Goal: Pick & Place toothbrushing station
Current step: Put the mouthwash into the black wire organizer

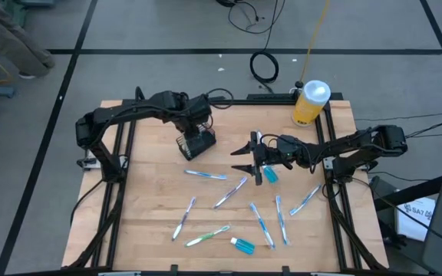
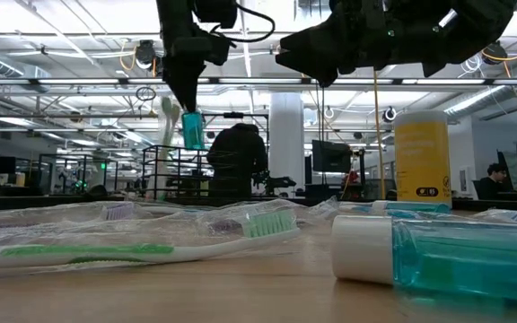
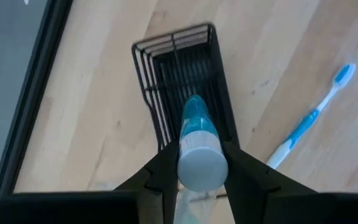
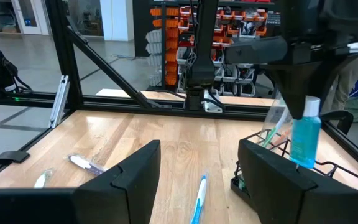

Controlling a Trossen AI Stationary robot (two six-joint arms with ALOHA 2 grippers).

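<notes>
Here, left gripper (image 3: 194, 163) clamped on a small blue bottle (image 3: 197, 146) directly above the black wire caddy (image 3: 182, 81) at the table's (image 1: 152, 192) back left, right gripper (image 1: 245, 159) spread open mid-table beside it

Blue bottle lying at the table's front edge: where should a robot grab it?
Probably across the middle of its blue body, coming straight down from above. The bottle lies flat on its side, white cap toward the green toothbrush, so its rounded flanks are exposed, with bare table beside both for fingers.
</notes>
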